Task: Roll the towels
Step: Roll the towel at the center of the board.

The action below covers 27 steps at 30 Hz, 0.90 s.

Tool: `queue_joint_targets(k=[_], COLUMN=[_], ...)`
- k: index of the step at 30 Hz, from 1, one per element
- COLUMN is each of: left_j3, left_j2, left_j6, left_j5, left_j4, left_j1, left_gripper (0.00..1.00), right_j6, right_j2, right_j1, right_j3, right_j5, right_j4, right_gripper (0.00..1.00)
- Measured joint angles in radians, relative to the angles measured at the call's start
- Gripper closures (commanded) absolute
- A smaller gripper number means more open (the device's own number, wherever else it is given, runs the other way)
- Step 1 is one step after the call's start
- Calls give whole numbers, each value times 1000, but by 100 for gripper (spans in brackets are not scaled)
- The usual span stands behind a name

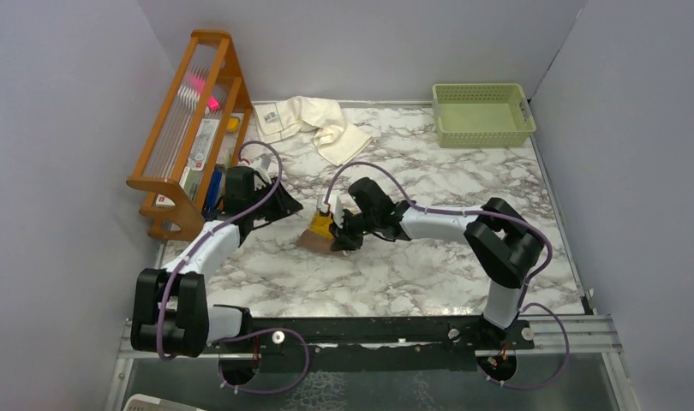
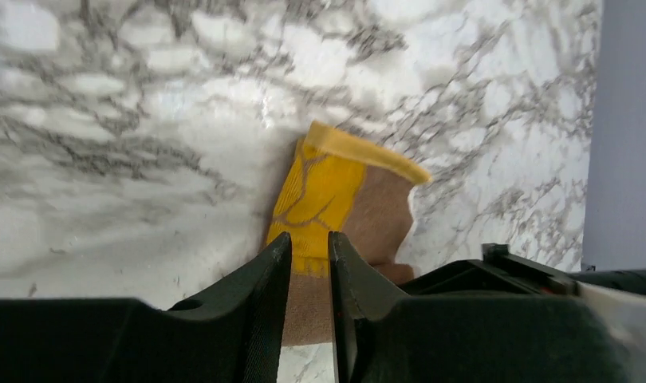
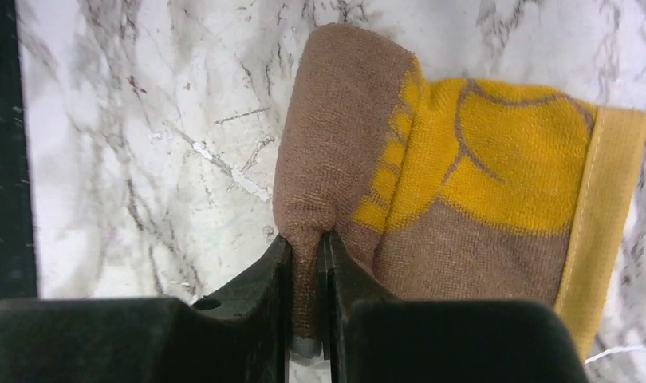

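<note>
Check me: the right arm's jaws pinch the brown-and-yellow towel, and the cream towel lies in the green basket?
Half right. The top external view shows the cream towel crumpled on the marble table beside the wooden rack, outside the green basket. The right jaws do pinch the brown-and-yellow towel.

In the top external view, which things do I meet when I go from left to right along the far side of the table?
wooden rack → cream towel → green basket
</note>
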Motion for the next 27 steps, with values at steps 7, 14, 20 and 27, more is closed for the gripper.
queue_joint_targets(k=[7,14,20,27], left_j3=[78,-12,-94,-98], left_j2=[-76,-76,-45,14], left_j6=[32,13,-66,-116], left_j5=[33,77,92,93], left_j4=[-34,10,133,233], left_j1=[16,-38,-96,-144], left_gripper=[73,73,76,76], right_j6=[282,523,641,761], right_j2=[25,98,146,201], right_j1=[-101,-195,-250,-255], right_j3=[55,87,69,23], right_j5=[-160,-353,-414,-452], right_j4=[-23,54,109,209], right_gripper=[99,99,99,99])
